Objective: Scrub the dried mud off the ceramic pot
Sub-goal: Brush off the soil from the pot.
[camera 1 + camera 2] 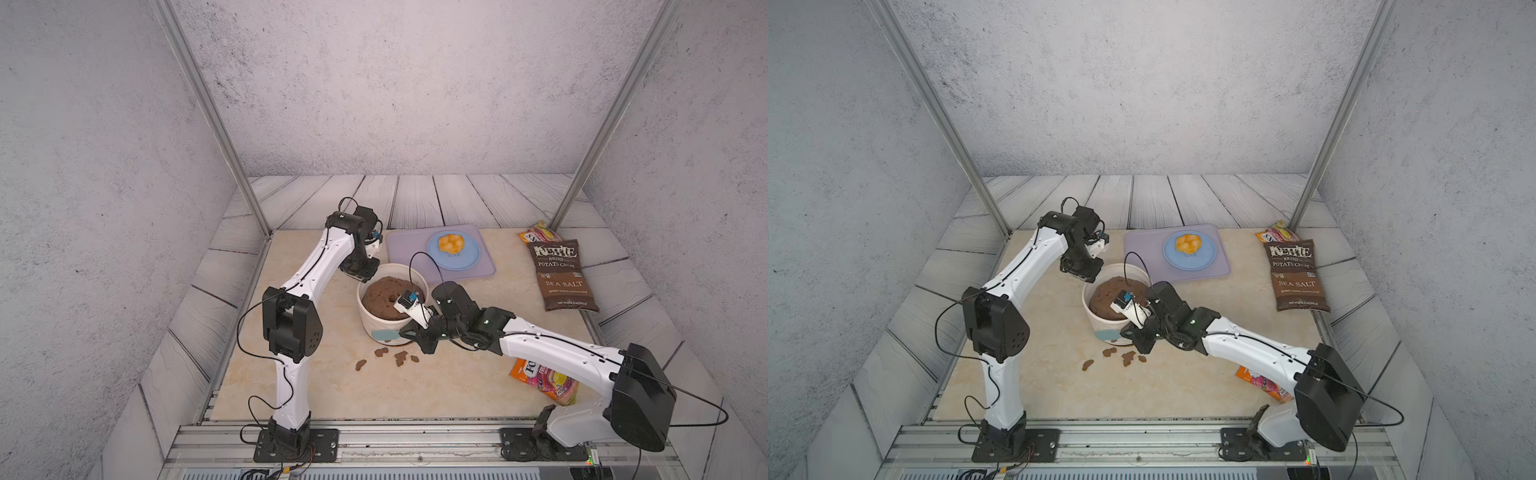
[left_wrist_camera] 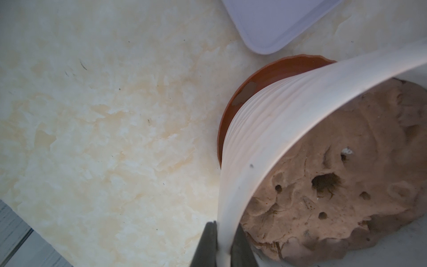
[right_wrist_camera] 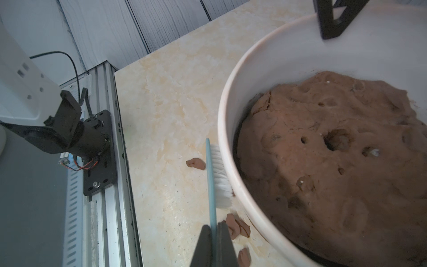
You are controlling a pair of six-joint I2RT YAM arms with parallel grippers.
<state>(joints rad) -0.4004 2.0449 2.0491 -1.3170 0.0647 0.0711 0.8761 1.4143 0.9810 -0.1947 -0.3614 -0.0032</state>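
Right wrist view: ceramic pot (image 3: 225, 143) just beside right end effector (image 3: 214, 227) (brush (image 3: 210, 180) clamped).

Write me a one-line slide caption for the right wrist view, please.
Right gripper holds a teal brush, bristles against the ceramic pot; dried mud flakes lie beside it.

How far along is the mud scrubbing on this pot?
Done: several dried mud flakes lie on the table before the ceramic pot. In hand: the left gripper pinches the rim; the right gripper holds the brush, bristles against the outer wall. Left: the wall behind the brush is hidden, so remaining mud cannot be ruled out.
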